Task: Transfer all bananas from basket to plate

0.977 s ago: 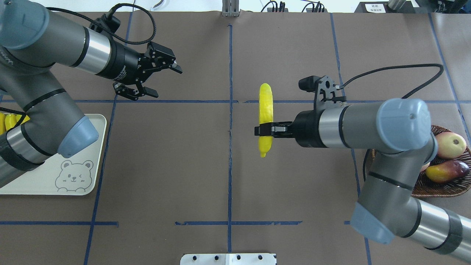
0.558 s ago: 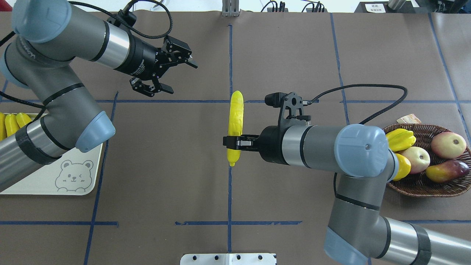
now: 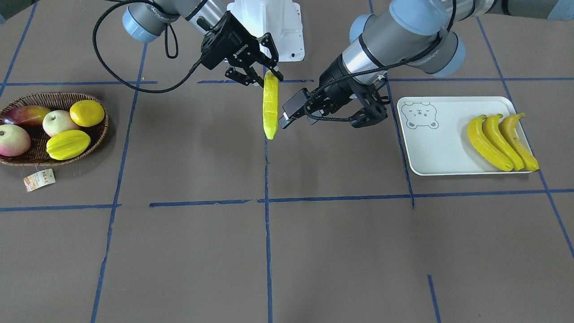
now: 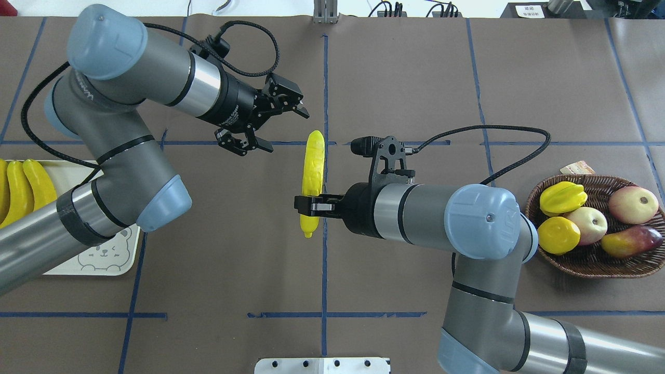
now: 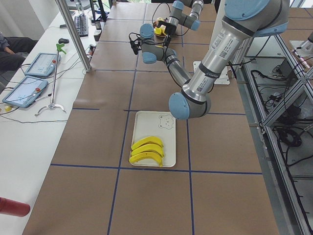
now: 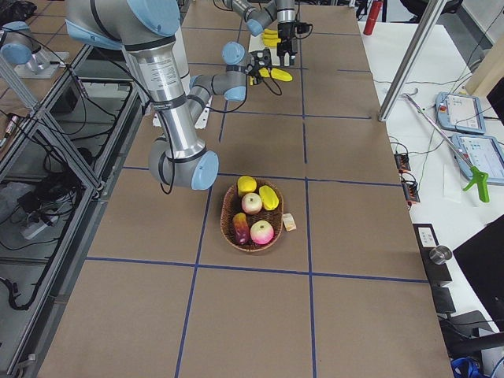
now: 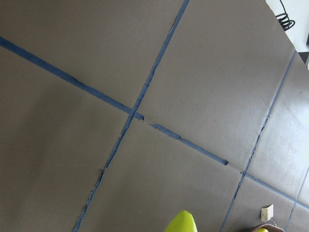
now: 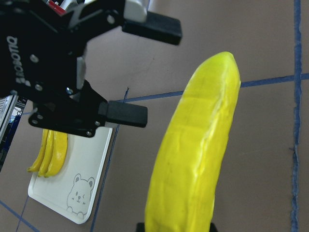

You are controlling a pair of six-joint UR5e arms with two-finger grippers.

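The right fingers [image 4: 302,202] clamp one banana [image 4: 314,166] near its robot-side end, holding it above the middle of the table [image 4: 228,234]. The left fingers [image 4: 258,146] are spread wide just beside its far end, not touching. Three bananas [image 3: 493,141] lie on the plate [image 3: 430,152]; the basket [image 3: 54,95] holds other fruit [image 3: 67,144].

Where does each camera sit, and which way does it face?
Front-facing: across the table, looking down at the robot; right gripper clamps the held banana.
Overhead: behind the robot, looking forward and down; left gripper open.
Exterior left: table's end by the plate; left arm nearest.
Exterior right: end by the basket; right arm nearest.
Left wrist: faces table; no gripper shows.
Right wrist: faces held banana, left gripper.
Shared: front-facing and exterior left both show the plate's three bananas.
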